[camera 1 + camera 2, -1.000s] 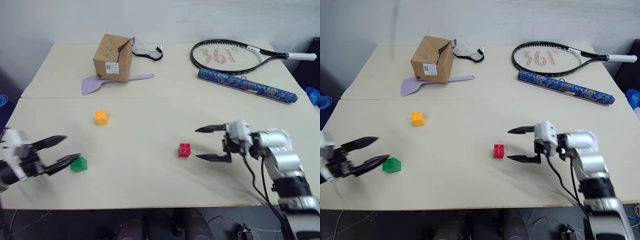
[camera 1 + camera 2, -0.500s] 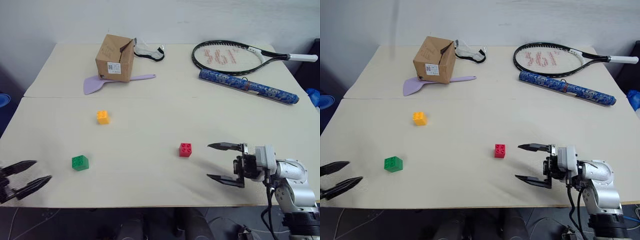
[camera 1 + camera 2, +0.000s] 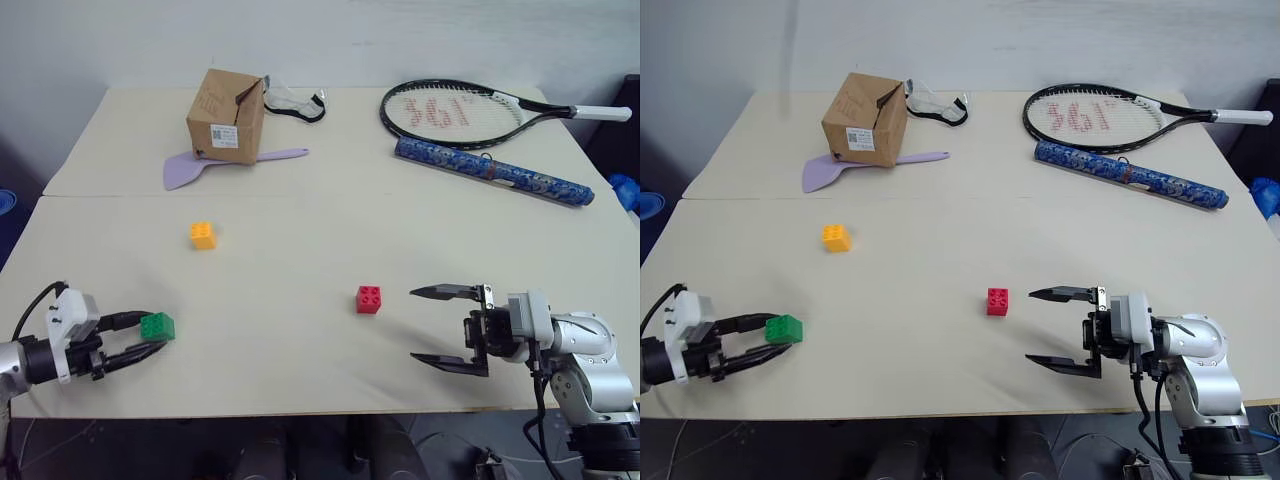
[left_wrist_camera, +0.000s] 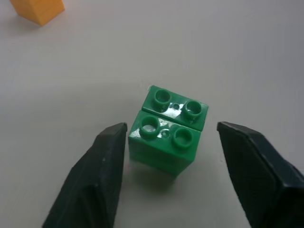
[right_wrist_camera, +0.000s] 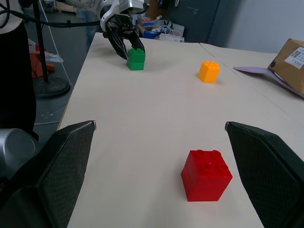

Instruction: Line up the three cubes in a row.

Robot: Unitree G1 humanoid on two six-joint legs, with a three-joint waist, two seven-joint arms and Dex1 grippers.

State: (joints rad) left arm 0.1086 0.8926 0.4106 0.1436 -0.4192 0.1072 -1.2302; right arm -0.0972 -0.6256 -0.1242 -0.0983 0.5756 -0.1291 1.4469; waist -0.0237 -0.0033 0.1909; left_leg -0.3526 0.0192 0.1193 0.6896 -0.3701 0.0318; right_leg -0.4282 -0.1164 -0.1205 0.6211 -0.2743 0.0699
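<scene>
Three cubes lie apart on the cream table: an orange-yellow cube at the left middle, a green cube near the front left, and a red cube at the front centre. My left gripper lies low over the table with its fingers on either side of the green cube. One finger touches or nearly touches the cube, and the other stands a little clear. My right gripper is open just right of the red cube, pointing at it with nothing between its fingers.
At the back left stand a brown cardboard box, a purple spatula and goggles. A tennis racket and a blue patterned tube lie at the back right. A seam runs across the table.
My left gripper has come down and narrowed around the green cube. The right gripper drew back from the red cube a second ago, then stayed still.
</scene>
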